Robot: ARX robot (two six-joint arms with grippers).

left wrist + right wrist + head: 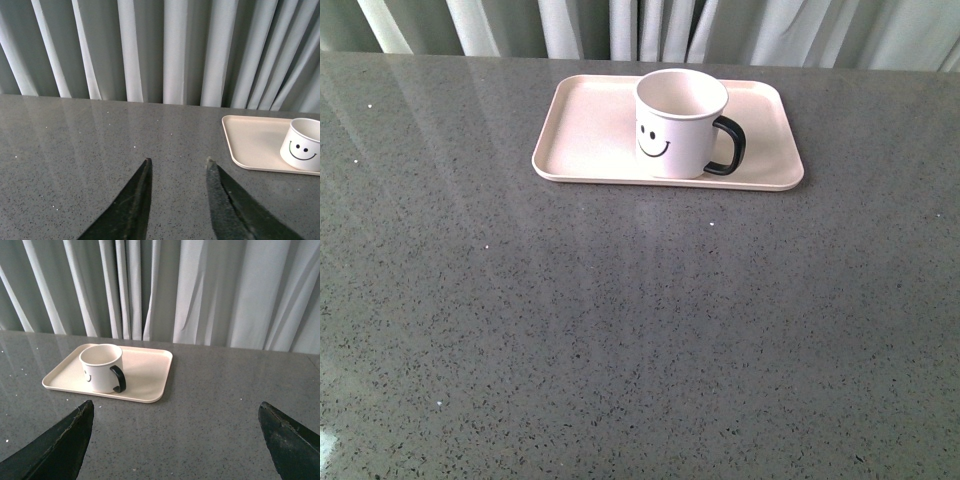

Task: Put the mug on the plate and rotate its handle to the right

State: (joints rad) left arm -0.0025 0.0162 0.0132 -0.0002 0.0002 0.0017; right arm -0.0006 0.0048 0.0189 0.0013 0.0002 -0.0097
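Grey speckled stone forms the tabletop [620, 330], and toward its far edge the pale pink plate [585, 130] lies lengthwise in front of the curtain [650, 25]. The mug [680, 125] stands upright on the plate, a little right of its middle, with the smiley toward the robot. Its black handle [732, 147] juts to the right in the front view, so both parts of the task look done to me. That would explain why neither arm is near it. The left fingers [135, 200] are spread apart above the tabletop, holding nothing, with the mug well apart and off to one side. The right fingers [65, 440] are parted wide and empty, with the mug ahead of them and well clear.
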